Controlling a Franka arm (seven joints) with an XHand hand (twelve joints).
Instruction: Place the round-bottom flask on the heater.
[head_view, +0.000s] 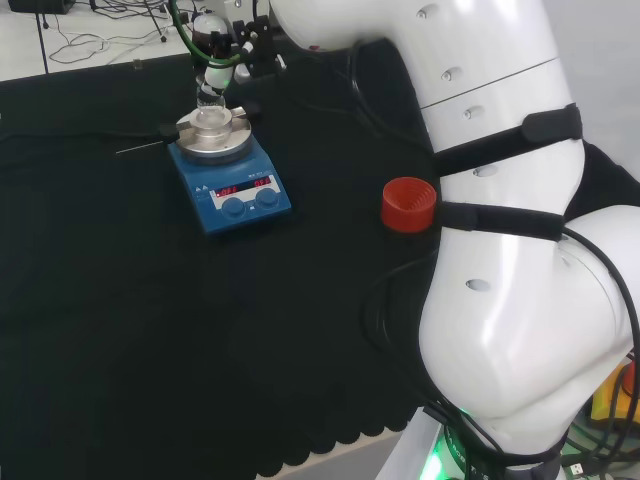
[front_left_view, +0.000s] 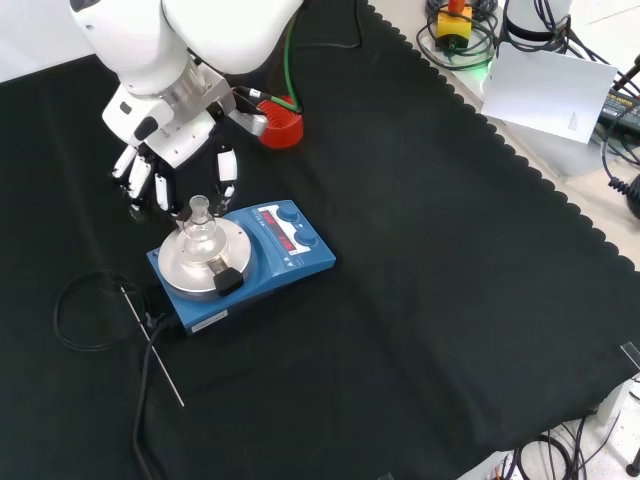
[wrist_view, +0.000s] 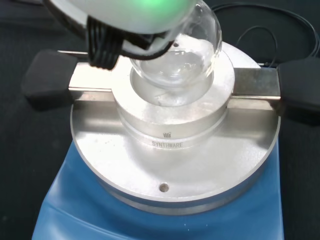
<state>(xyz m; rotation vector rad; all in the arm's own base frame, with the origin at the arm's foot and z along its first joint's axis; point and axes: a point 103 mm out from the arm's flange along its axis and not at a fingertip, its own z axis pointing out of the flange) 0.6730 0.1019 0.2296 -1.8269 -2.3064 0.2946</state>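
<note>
Round-bottom flask (front_left_view: 200, 232) bulb-down just over the metal well of the heater (front_left_view: 262, 262), neck upright; the hand (front_left_view: 160, 160) hangs just beside and above it, fingers (front_left_view: 227, 166) straight and spread downward, though whether a fingertip touches the neck, or the fingers hold it, cannot be told. Judged risk: with the fingers this close to the neck, a sideways pull-away could catch the rim and tip or drag the flask away from its seat; the smooth curved glass would roll readily on the metal. The flask is clear, thin-walled glass, a spherical bulb with a narrow neck. The heater is a blue, slab-shaped unit with two front knobs, carrying a round brushed-metal block with a cupped recess and two black side grips. A red ribbed ring (head_view: 408, 204) stands well apart on the black-clothed counter (front_left_view: 430, 300).
</note>
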